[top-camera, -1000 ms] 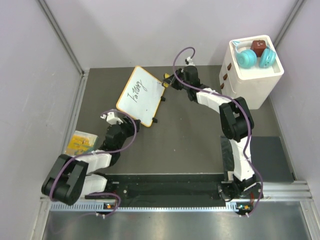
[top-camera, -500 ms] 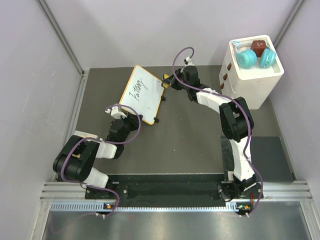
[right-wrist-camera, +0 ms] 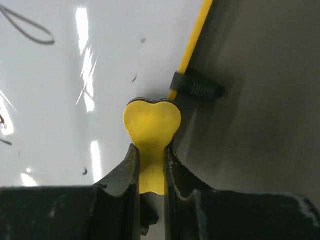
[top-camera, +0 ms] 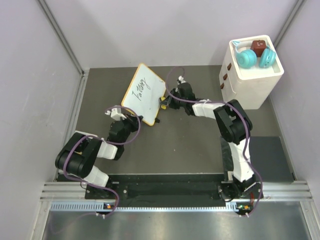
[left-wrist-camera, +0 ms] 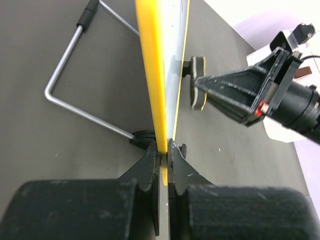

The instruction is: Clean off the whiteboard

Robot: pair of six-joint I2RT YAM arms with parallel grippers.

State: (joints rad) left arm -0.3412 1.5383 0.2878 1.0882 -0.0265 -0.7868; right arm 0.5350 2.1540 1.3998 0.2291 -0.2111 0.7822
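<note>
The left gripper point(left-wrist-camera: 162, 148) is pinching the whiteboard point(top-camera: 145, 94) by its edge; the right gripper point(right-wrist-camera: 151, 162), clamping the yellow piece point(right-wrist-camera: 152, 122) mid-frame, is moving it close to the board.

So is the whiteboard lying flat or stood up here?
Stood up, leaning: the left wrist view shows the whiteboard edge-on with table on both sides, its frame pinched by the left gripper.

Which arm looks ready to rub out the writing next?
Probably the right: the right fingers grip the yellow piece close to the whiteboard. The left fingers clamp the board's edge, steadying it.
</note>
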